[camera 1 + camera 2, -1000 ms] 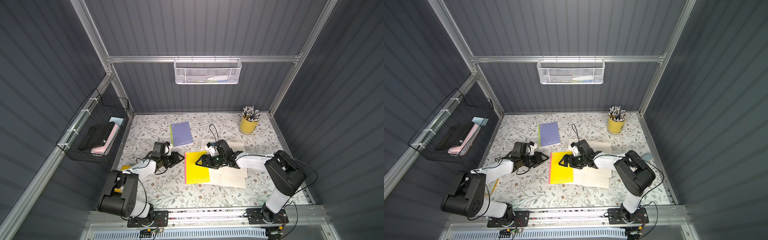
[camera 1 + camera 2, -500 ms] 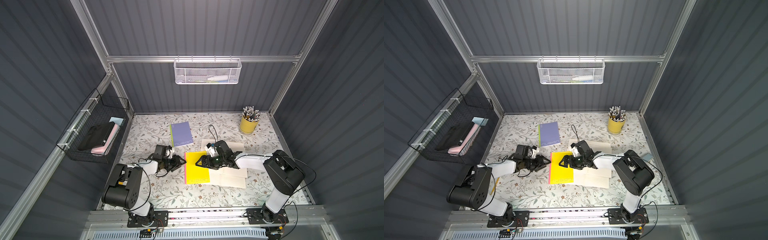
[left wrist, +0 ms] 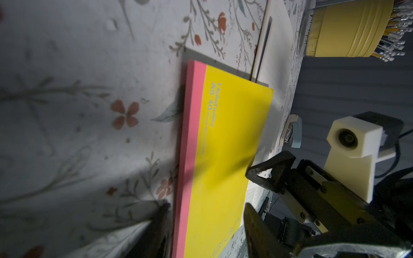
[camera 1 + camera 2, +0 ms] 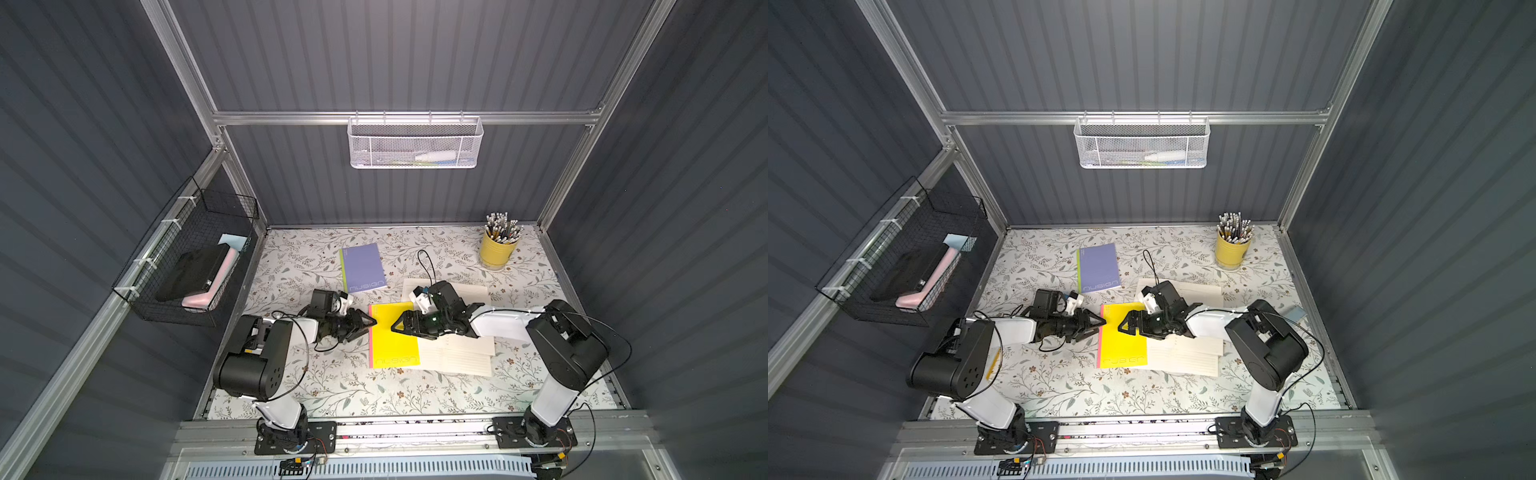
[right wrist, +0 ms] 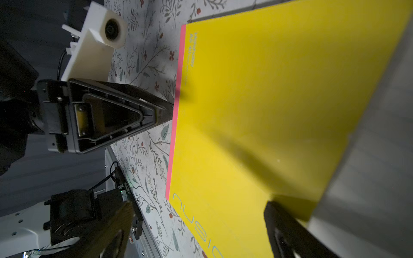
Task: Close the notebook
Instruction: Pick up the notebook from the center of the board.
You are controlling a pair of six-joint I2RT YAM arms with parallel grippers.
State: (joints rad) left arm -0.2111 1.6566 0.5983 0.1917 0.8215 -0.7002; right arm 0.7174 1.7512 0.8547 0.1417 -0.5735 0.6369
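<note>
Both tools gape empty: left tool at the spine of the notebook, right tool over it. Unpressed, it may spring open; a nudge could slide it.

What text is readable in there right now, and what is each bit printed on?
"nusign": yellow notebook cover.
"nusign": purple notebook cover.
"A5 40": yellow notebook cover, beside its pink strip, in the left wrist view.
The word next to "A5 40" and the fine print along it: blurred, unreadable.
Label on the circuit board in the right wrist view: too small to read.
</note>
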